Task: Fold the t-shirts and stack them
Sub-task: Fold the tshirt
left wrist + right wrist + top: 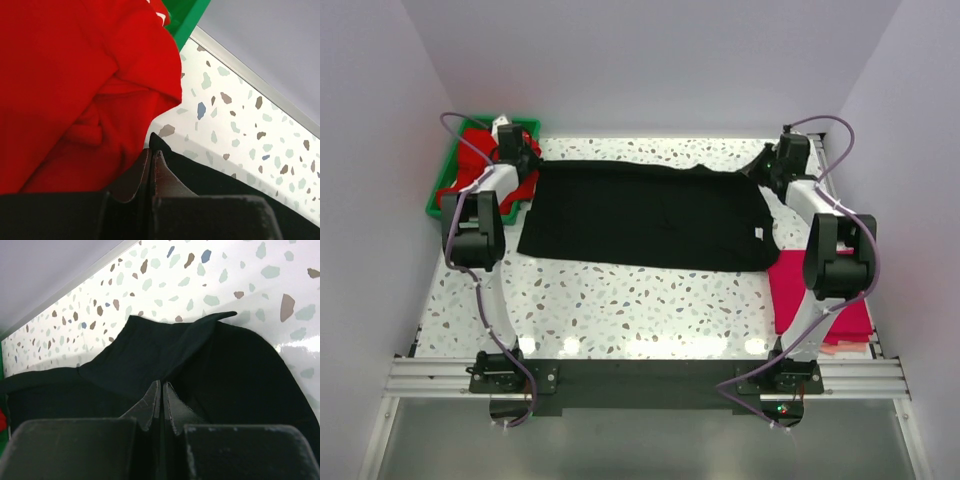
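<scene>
1. My left end effector (pixel 151 154) pinches the black t-shirt (pixel 645 215) by its far-left corner, right beside the red t-shirts (pixel 75 90).
2. My right end effector (pixel 161 388) clamps its far-right edge.
3. Shirt's held up along its far edge; desk (pixel 620 310) shows along its near hem.

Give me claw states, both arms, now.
Left claw: closed, pinching a corner of the black t-shirt.
Right claw: closed, pinching the same black t-shirt.

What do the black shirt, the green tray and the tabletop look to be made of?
Black shirt: seemingly soft matte knit cloth; it creases and folds. Green tray: likely rigid plastic, with a smooth straight rim. Tabletop: hard, glossy, speckled terrazzo-look surface; lamp glare shows, stone or laminate unclear.
</scene>
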Robot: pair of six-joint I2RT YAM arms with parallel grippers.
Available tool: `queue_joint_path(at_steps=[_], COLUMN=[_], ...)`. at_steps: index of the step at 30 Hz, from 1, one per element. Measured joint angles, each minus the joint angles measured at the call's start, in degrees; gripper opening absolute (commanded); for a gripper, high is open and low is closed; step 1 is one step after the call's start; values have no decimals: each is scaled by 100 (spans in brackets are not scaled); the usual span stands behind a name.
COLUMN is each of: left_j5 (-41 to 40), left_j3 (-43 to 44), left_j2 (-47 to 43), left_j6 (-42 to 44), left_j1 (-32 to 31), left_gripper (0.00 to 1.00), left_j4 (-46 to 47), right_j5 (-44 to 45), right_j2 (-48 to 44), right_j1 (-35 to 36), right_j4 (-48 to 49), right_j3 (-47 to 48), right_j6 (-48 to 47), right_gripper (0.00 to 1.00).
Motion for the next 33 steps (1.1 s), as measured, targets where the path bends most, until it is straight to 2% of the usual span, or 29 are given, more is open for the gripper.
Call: queue_joint_path(at_steps=[18,33], left_j5=[-131,-299], left_j3=[-1604,-2409], left_j2=[-1176,-1906], left_j6=[-256,-358], left_j1=[59,68], left_gripper=[0,0], left_j4=[-83,-337], right_j5=[0,15], right_j2=[-1456,-2061], right_j1=[-26,-28], right_j4=[155,131], right_j3=[-2022,-2680], right_j6=[260,341], right_gripper=[0,0])
